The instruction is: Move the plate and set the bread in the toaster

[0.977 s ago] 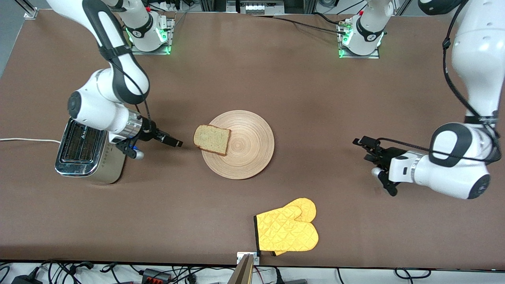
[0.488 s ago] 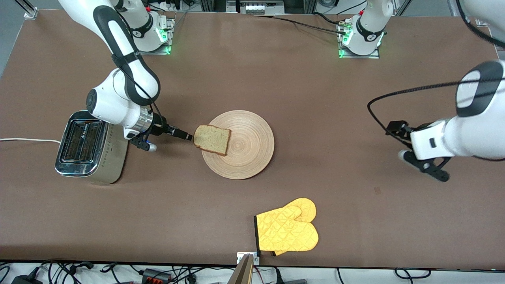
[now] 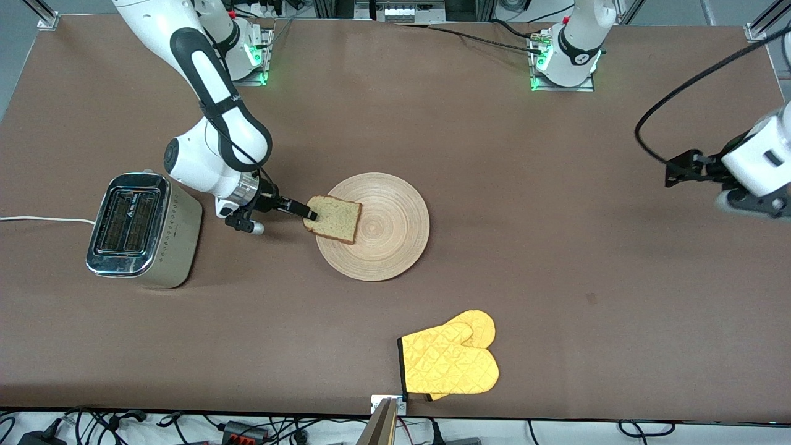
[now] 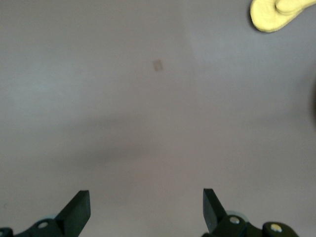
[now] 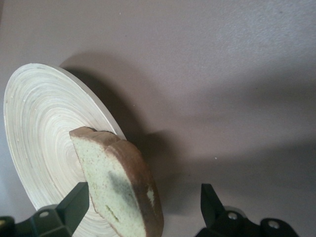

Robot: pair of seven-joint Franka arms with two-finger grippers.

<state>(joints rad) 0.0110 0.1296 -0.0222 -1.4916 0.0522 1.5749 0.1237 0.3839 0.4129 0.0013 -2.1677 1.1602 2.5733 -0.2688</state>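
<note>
- Straddling the brown speckled bread slice (image 3: 332,218) on the round bamboo plate (image 3: 389,247): right gripper (image 5: 143,207), jaws spread (not clamped).
- Left gripper (image 4: 146,210) waits over bare table (image 3: 556,278), jaws released.

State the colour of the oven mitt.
Yellow, quilted, with a dark cuff edge: the oven mitt, best in the front view.

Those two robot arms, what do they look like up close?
Both arms are glossy white with rounded joints and black bands; black cables run along them. Their bases glow green. Each ends in a black end effector, right and left, with two flat, wedge-shaped black fingers and small silver screws.
</note>
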